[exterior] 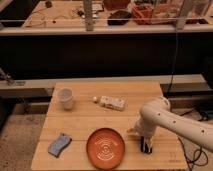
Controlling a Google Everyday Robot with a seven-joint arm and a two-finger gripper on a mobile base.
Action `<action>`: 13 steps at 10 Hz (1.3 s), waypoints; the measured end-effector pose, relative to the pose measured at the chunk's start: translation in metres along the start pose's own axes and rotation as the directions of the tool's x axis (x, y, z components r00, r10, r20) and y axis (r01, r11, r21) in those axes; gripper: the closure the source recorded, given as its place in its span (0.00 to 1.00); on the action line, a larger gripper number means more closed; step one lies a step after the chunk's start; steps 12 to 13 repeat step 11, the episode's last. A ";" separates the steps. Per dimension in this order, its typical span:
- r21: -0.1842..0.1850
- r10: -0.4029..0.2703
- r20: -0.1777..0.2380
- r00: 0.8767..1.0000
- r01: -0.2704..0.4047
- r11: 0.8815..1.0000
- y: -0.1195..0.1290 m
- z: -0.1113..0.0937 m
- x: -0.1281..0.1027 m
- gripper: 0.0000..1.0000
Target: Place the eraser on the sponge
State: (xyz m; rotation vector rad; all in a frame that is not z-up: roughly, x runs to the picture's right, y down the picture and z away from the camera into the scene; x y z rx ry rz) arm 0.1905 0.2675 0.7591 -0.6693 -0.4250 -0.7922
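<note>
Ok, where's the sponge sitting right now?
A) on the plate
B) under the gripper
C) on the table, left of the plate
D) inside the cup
C: in the camera view the sponge lies flat on the table to the left of the plate, while the gripper is down near the tabletop on the plate's right side.

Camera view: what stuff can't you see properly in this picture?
1. The gripper, low over the table right of the orange plate: the wrist above hides most of it.
2. The eraser: cannot be told apart from the dark shapes at the gripper.
3. The arm: cut off by the right edge.
4. The small pale thing beside the whitish box: too small to name.
</note>
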 end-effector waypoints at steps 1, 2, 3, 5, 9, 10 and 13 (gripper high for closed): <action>-0.001 -0.003 0.003 1.000 0.003 1.000 0.001 0.000 -0.001 0.20; 0.000 -0.008 0.007 1.000 0.008 1.000 0.002 0.001 -0.002 0.20; 0.000 -0.010 0.009 1.000 0.010 1.000 0.003 0.001 -0.002 0.20; 0.001 -0.011 0.012 1.000 0.011 1.000 0.005 0.002 -0.003 0.20; -0.005 -0.018 0.016 1.000 0.018 1.000 0.005 0.003 -0.003 0.20; -0.006 -0.018 0.017 1.000 0.019 1.000 0.006 0.003 -0.003 0.20; -0.007 -0.019 0.017 1.000 0.019 1.000 0.006 0.003 -0.003 0.20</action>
